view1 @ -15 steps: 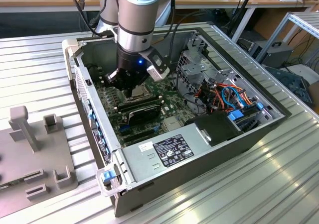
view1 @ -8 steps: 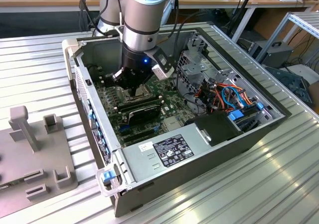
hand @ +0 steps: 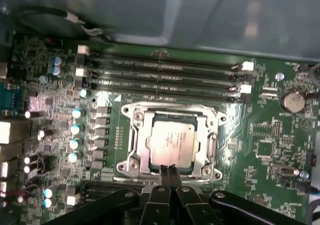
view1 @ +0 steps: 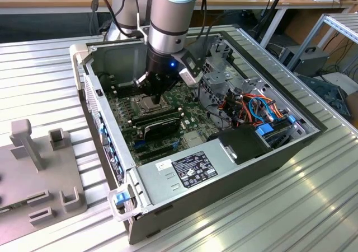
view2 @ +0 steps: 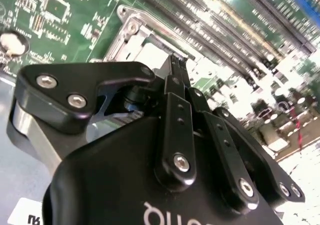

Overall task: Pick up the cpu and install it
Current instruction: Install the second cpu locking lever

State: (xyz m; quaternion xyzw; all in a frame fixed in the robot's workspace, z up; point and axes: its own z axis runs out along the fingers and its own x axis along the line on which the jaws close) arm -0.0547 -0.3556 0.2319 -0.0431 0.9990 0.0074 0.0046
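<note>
Part of the ribbed metal table (view1: 313,207) and the whole open computer case (view1: 235,179) lying on it are seen in the exterior view, together with a grey fixture block (view1: 33,179) near the case at about nine o'clock on the exterior view's left. A white-printed black label (view1: 193,169) is carried on the power supply box at the near end of the case; its print is not read off. The arm (view1: 168,17) is seen descending into the case from twelve o'clock. The green motherboard (hand: 65,135) is laid out plainly in the first wrist view, with its four long memory slots (hand: 165,75) and a round coin battery (hand: 292,101) at three o'clock of the socket. The shiny socket frame (hand: 132,130) is seen there lying open around the cpu (hand: 172,144), which sits flat inside the socket with its silver-grey top showing faint, unreadable markings. In the second wrist view the cpu is hidden behind the pincer body. The pincer (hand: 169,169) is seen closed, its fingertips pressed together with nothing between them, at the six o'clock edge of the cpu; whether they touch it cannot be told
</note>
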